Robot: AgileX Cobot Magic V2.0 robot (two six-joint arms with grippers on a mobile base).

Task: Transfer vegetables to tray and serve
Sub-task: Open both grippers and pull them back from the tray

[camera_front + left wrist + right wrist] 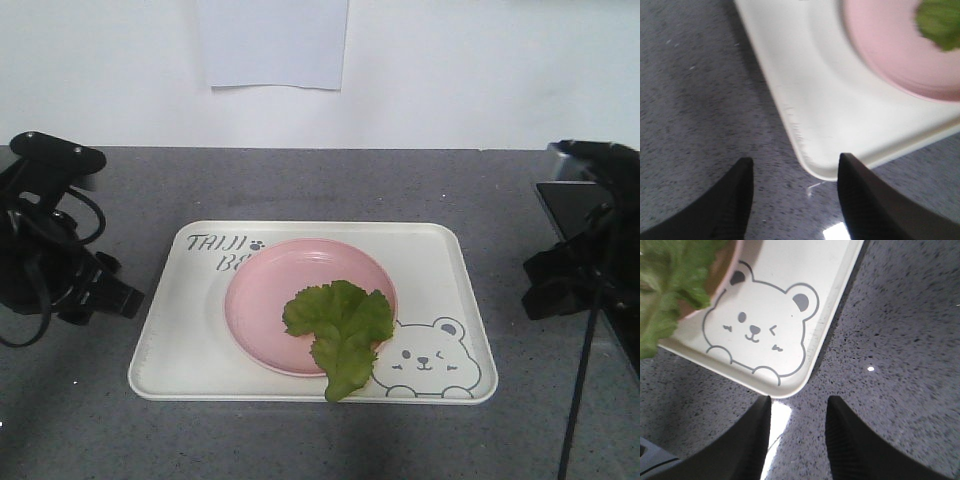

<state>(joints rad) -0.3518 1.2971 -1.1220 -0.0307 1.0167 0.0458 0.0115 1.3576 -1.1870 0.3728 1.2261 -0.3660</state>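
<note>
Closest to me, in the middle of the grey speckled bench [300, 440], the tip of the lettuce leaf [345, 335] hangs past the rim of a round pink plate [268, 300] and lies on the cream tray [175, 350], close to the tray's near rim. The rest of the leaf sits on the plate, over its 5 o'clock part, frilly edges up and dark green against the pink. The plate itself stands inside the tray, a little left of the tray's middle.

At the tray's 5 o'clock corner there is a winking bear drawing [428, 358], just beside the leaf; grey lettering [218, 243] runs near the 10 o'clock corner, partly covered by the plate.

In the left wrist view the left hand [792, 200] has its two dark fingers spread, with bare bench between them and the tray's near-left corner [820, 167] just ahead of the gap, not touched. That view is blurred, but pink plate and a scrap of green show at its 1 o'clock.

In the right wrist view the right hand [797, 437] is spread as well, nothing between the fingers, hovering just outside the tray's near-right corner, with the bear's face straight ahead and the leaf at 10 o'clock.

From the front, both arms stand off the tray, one at 9 o'clock, the other at 3 o'clock. Beyond the bench is a white wall with a sheet of paper [272, 42] at 12 o'clock.
</note>
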